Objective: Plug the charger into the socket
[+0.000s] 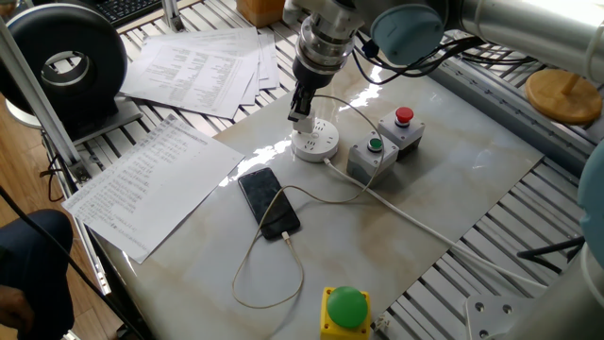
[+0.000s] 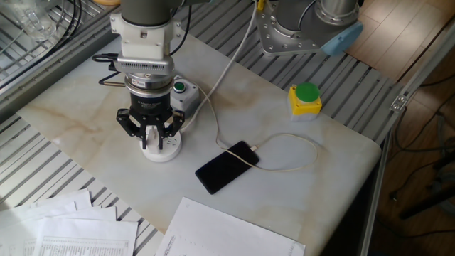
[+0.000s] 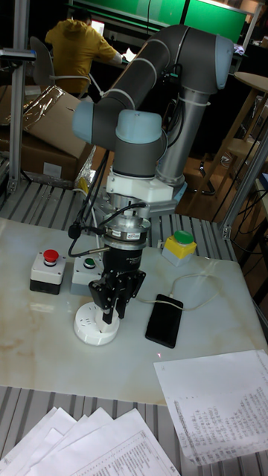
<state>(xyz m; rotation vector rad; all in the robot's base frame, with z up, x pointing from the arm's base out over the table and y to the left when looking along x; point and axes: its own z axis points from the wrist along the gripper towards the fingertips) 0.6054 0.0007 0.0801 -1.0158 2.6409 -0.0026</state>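
My gripper [image 1: 300,115] points straight down over the left part of the round white socket [image 1: 319,144], shut on the small white charger [image 1: 301,121]. The charger's underside meets the socket's top; the fingers hide whether its prongs are in the slots. In the other fixed view the gripper [image 2: 153,136] covers part of the socket [image 2: 162,152]. The tall fixed view shows the gripper [image 3: 112,314] over the socket [image 3: 92,329]. A thin white cable [image 1: 247,274] runs from the charger to the black smartphone [image 1: 268,202].
Two grey button boxes, green [image 1: 373,157] and red [image 1: 401,129], stand just right of the socket. A yellow box with a green dome [image 1: 345,309] sits at the front edge. Paper sheets [image 1: 151,184] lie to the left. The socket's thick cord [image 1: 415,222] trails right.
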